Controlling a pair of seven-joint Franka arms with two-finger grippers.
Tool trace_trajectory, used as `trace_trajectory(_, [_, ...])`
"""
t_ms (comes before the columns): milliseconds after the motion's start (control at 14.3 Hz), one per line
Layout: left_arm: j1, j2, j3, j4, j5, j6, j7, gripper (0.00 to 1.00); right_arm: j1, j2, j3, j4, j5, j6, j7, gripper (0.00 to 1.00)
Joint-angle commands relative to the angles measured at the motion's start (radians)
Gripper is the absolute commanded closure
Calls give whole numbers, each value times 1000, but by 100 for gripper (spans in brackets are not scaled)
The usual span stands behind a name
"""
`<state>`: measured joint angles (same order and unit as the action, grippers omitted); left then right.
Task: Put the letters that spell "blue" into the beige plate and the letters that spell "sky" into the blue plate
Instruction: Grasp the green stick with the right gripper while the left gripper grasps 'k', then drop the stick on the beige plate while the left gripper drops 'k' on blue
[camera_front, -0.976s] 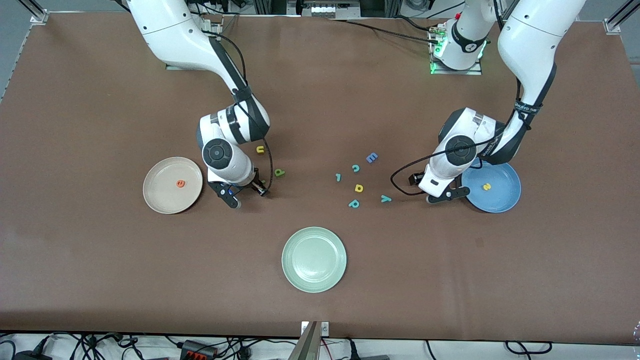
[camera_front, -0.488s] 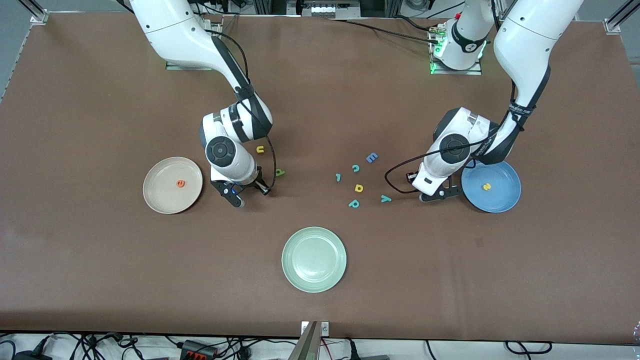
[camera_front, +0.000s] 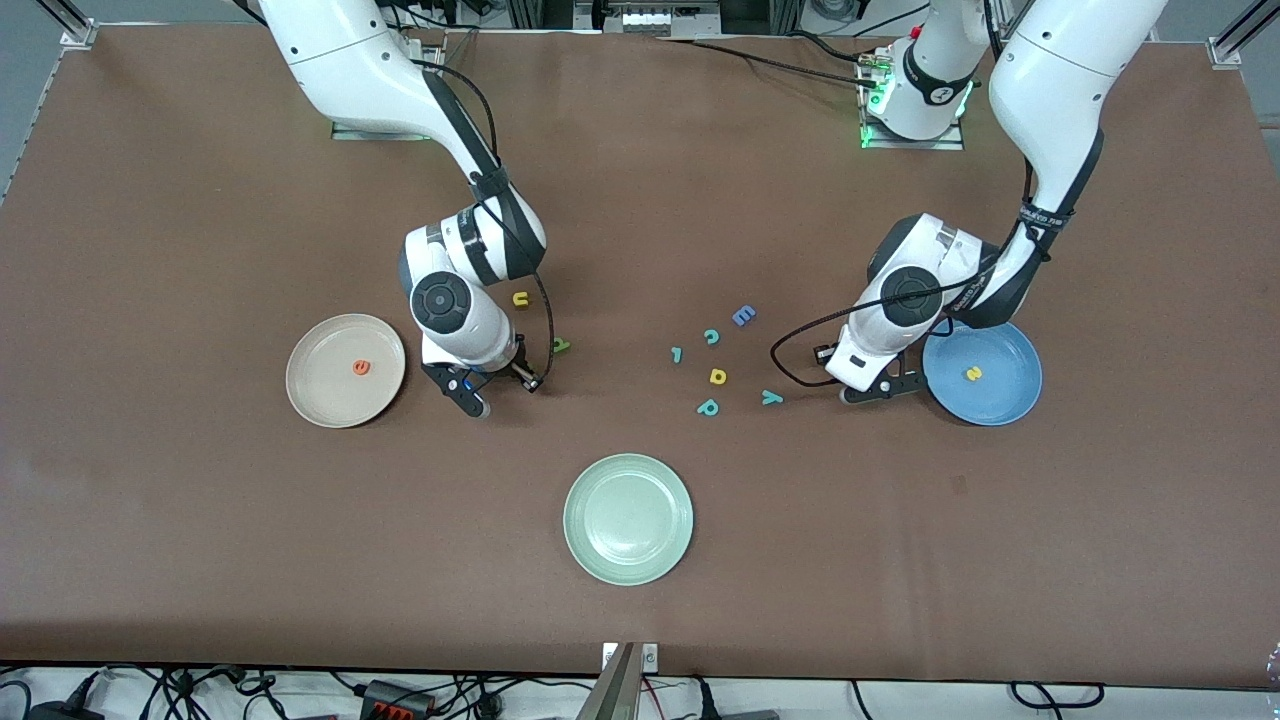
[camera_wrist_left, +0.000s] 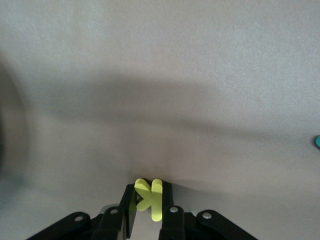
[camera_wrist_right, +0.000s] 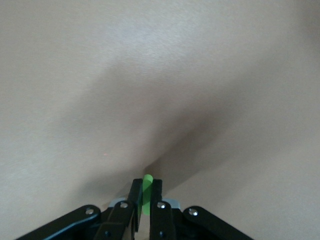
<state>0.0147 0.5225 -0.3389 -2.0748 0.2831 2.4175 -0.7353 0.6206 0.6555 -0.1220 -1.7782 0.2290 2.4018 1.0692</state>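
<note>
My left gripper (camera_front: 880, 388) (camera_wrist_left: 150, 194) is low at the table beside the blue plate (camera_front: 1015, 400), shut on the yellow "k" (camera_wrist_left: 150, 199). The yellow "s" (camera_front: 971, 374) lies in that plate. The teal "y" (camera_front: 771, 397) lies on the table toward the middle. My right gripper (camera_front: 495, 385) (camera_wrist_right: 146, 189) is low beside the beige plate (camera_front: 320, 400), shut on the green bar "l" (camera_wrist_right: 147, 196). In the beige plate lies the orange "e" (camera_front: 362, 368). The yellow "u" (camera_front: 520, 298) and the green "b" (camera_front: 561, 345) lie close to the right gripper.
A pale green plate (camera_front: 628, 560) stands nearer the front camera, mid-table. Loose letters lie between the arms: a blue "E" (camera_front: 743, 316), a teal "c" (camera_front: 711, 336), a small teal letter (camera_front: 677, 354), a yellow d-shape (camera_front: 717, 376) and a teal p-shape (camera_front: 708, 407).
Both grippers have closed: the left one on the yellow "k", the right one on the green bar. The left gripper has shifted a little away from the blue plate.
</note>
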Motion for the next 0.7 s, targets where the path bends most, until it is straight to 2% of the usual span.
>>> trace_trajectory(0, [57,-45,-5,1,13,-60,133,100,-10,-26,-14,31,-2,-96,-111,100])
trace_trajectory(209, [145,-71,-6,1,13,-133,339,100,-41,-56,-79,22,-2,-222,-328,100])
trace_trajectory(349, [188,-82,-5,4,13,-178,450,100,-53,-66,-154,16,-3,-306,-476,100])
trace_trajectory(558, [220,-81,-6,34,13,-207,498,100,-58,-97,-260,-32,-2,-352,-708,100])
trace_trajectory(627, [220,-81,-6,47,13,-224,501,100,-71,-99,-275,-47,-2,-352,-763,100])
